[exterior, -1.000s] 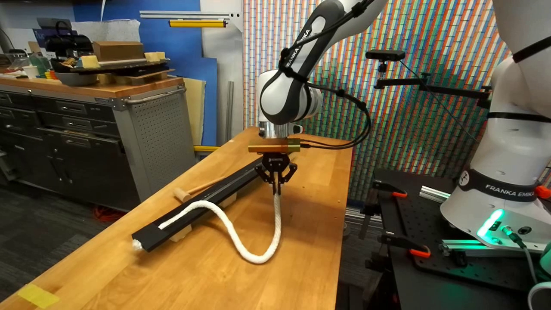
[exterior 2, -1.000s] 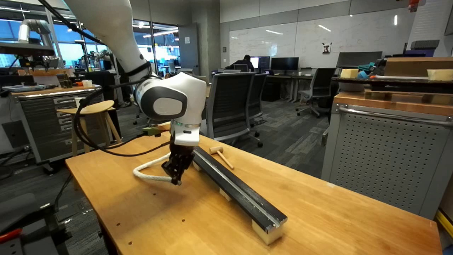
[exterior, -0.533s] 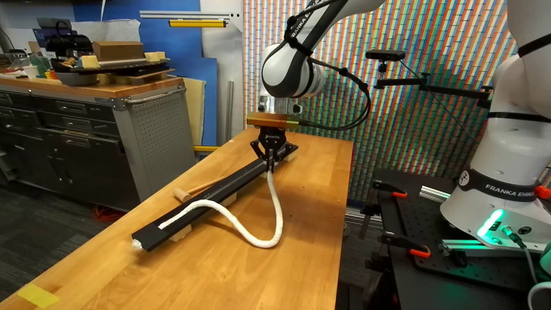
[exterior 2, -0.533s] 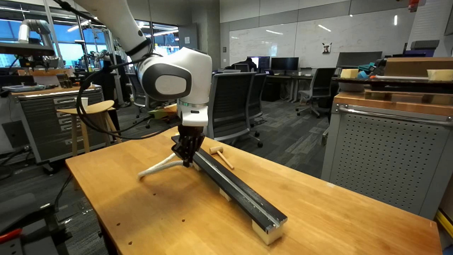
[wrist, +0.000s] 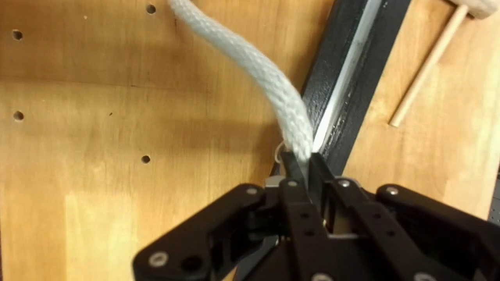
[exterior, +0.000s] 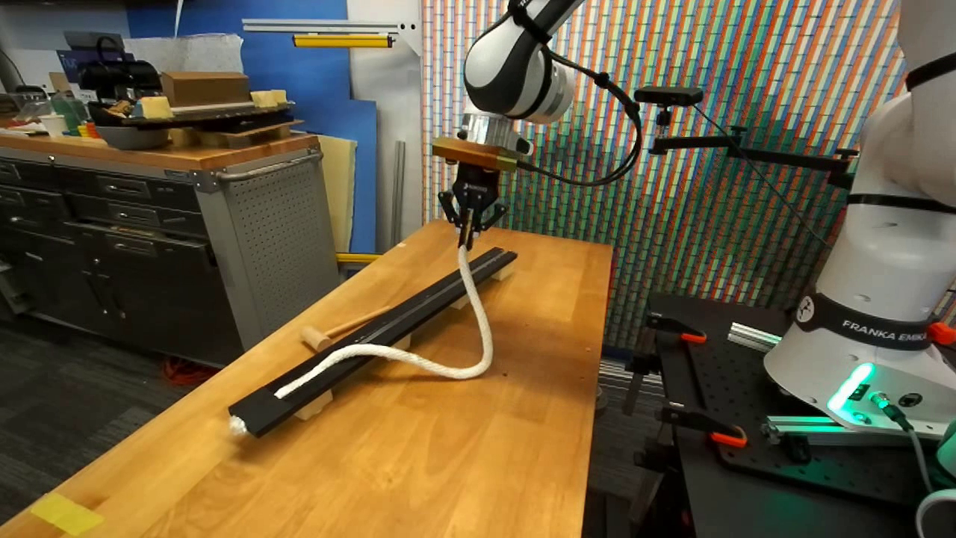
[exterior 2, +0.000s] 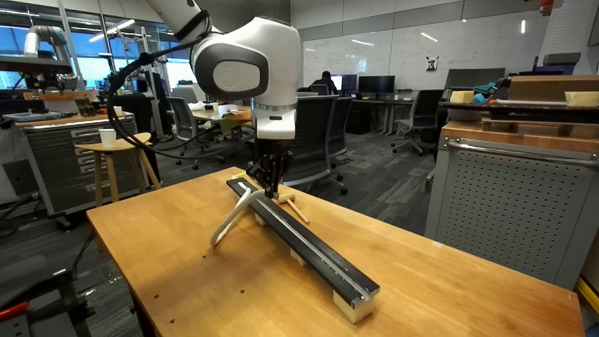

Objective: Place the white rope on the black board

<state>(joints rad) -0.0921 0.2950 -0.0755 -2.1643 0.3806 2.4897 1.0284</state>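
The white rope (exterior: 454,372) has one end lying along one end of the black board (exterior: 403,323). From there it leaves the board, bends in a loop over the table and rises to my gripper (exterior: 465,240). The gripper is shut on the rope's other end and holds it above the board. An exterior view also shows the rope (exterior 2: 234,213), the board (exterior 2: 309,248) with its light central groove, and the gripper (exterior 2: 271,194) over the board. In the wrist view the rope (wrist: 250,58) runs into the fingertips (wrist: 300,156), beside the board (wrist: 369,70).
The board rests on pale blocks (exterior 2: 354,306) on the wooden table (exterior: 523,448). A wooden mallet (exterior: 316,338) lies close along the board's side and shows in the wrist view (wrist: 429,58). A cabinet (exterior: 276,246) stands beyond the table edge.
My gripper has risen and moved over the board, still holding the rope end. The rope's loop has been drawn up and has shifted along the table. The board and mallet have not moved.
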